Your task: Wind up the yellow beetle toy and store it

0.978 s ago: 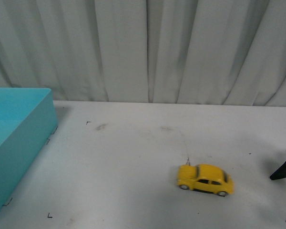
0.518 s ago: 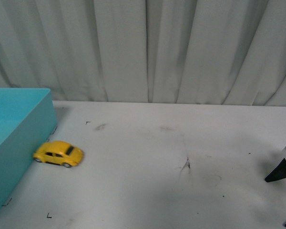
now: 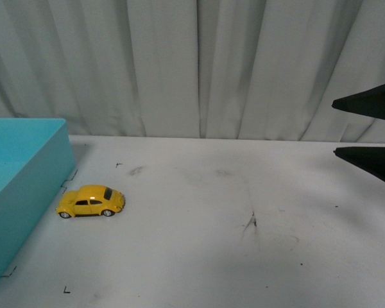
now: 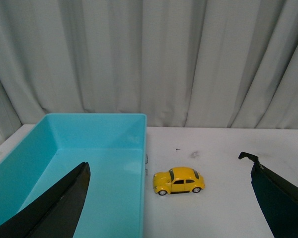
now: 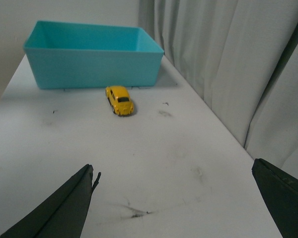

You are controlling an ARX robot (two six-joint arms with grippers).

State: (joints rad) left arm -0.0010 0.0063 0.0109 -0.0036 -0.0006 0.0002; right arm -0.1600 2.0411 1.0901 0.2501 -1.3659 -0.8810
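Behind everything hangs a pale curtain [image 3: 199, 64] in soft vertical folds, and before it lies the white worktop [image 3: 212, 256], matt, scuffed with grey smudges and small black corner ticks. On its left side stands the teal box [image 3: 32, 199], smooth plastic with straight walls and an open top, nothing visible inside it. Our right end effector [image 3: 337, 128] hangs high at the right edge with its dark, tapered fingers spread wide and empty. The left end effector [image 4: 164, 163] is likewise spread wide and holds nothing, looking nearly level across the box towards the curtain. The yellow beetle toy [image 3: 91, 201] stands on its wheels on the worktop just beside the box's outer wall, its side turned towards us, and a narrow gap seems to part the two. It is not yet stored, and we cannot tell whether it has been wound. We judge the left arm the nearer for the pick. The shell is glossy and rounded, so the fingers could slide off, and the wheels may roll. We should come down from above, close across the flanks below the roofline, lift clear of the rim and let go low inside.
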